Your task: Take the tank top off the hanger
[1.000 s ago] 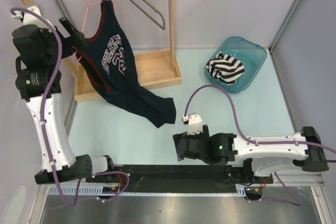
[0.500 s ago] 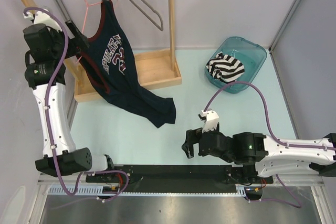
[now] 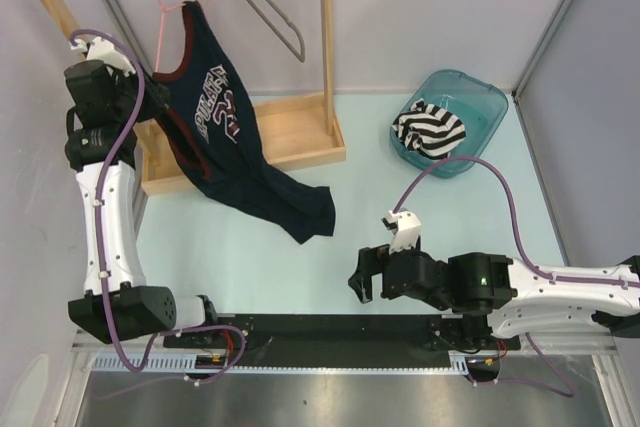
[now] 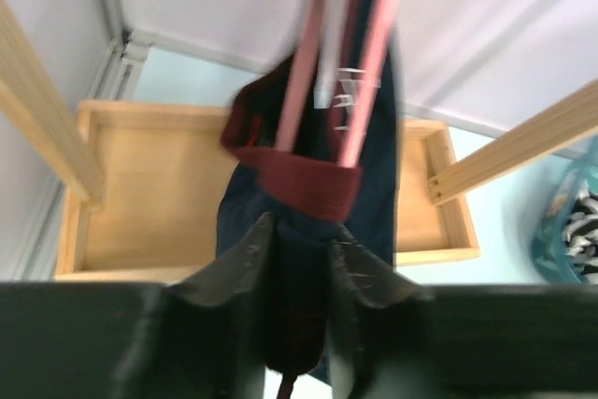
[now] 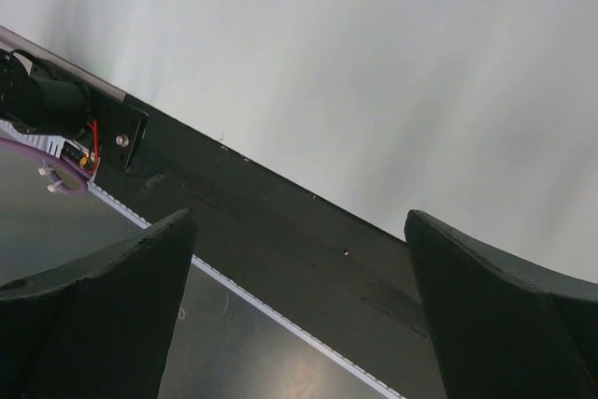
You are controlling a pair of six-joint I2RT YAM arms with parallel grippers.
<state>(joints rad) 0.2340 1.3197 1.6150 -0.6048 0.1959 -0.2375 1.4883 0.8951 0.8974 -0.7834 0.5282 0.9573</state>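
A navy tank top (image 3: 215,117) with maroon trim hangs from a pink hanger (image 3: 160,7) on the wooden rail, its hem trailing onto the table. My left gripper (image 3: 150,82) is up at the garment's left shoulder. In the left wrist view its jaws (image 4: 299,249) pinch a fold of the navy fabric (image 4: 374,175) just below the maroon band, with the pink hanger's wires (image 4: 374,63) right above. My right gripper (image 3: 362,282) hovers low near the table's front edge, open, nothing between its fingers (image 5: 299,221).
The wooden rack's base tray (image 3: 290,137) and upright post (image 3: 326,37) stand behind the garment. An empty grey hanger (image 3: 270,12) hangs on the rail. A teal basin (image 3: 470,112) holding a striped cloth (image 3: 430,132) sits at the back right.
The left arm swung in toward the tank top's shoulder and its jaws closed on the fabric, tilting the hanger. The right arm rose a little, still open.
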